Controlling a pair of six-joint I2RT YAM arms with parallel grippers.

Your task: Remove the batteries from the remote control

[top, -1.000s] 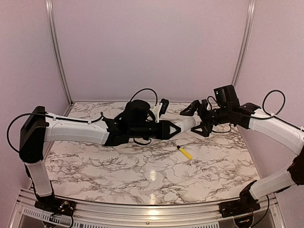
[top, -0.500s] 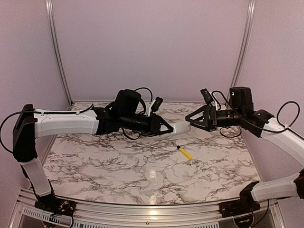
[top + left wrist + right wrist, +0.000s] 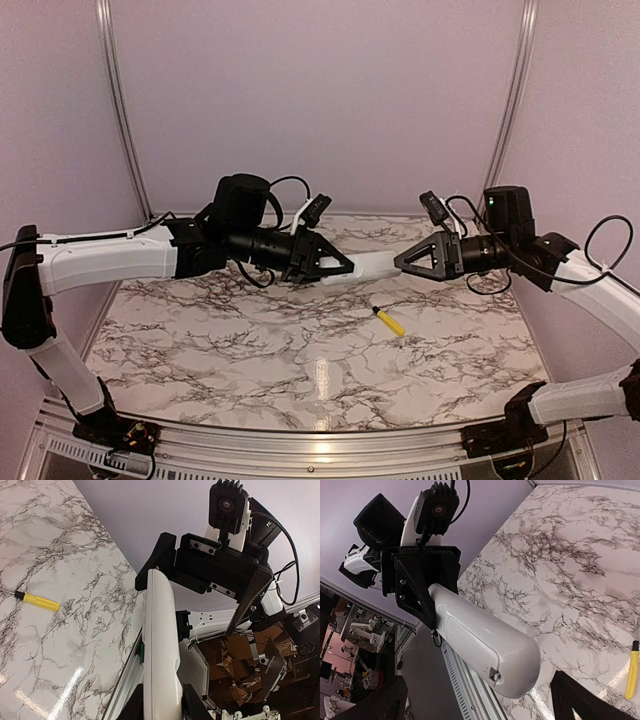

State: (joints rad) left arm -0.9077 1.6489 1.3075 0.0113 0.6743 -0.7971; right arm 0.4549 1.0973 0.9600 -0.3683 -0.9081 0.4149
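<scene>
The white remote control point(image 3: 368, 267) is held in the air above the table's middle, one end clamped in my left gripper point(image 3: 335, 268). In the left wrist view the remote point(image 3: 160, 645) runs up from between the shut jaws of my left gripper point(image 3: 160, 702). My right gripper point(image 3: 408, 262) faces the remote's free end with its jaws spread wide. In the right wrist view the remote point(image 3: 480, 635) shows its back cover closed, with a small latch point(image 3: 493, 676) near the end, between the open fingers point(image 3: 580, 700). The batteries are hidden.
A yellow-handled screwdriver point(image 3: 389, 321) lies on the marble table point(image 3: 250, 350) right of the middle, below the two grippers; it also shows in the left wrist view point(image 3: 39, 600) and the right wrist view point(image 3: 633, 674). Aluminium frame posts stand at the back corners.
My left arm has drawn back to the left and risen, keeping the remote. My right gripper has turned and now points its open fingers level at the remote's free end.
</scene>
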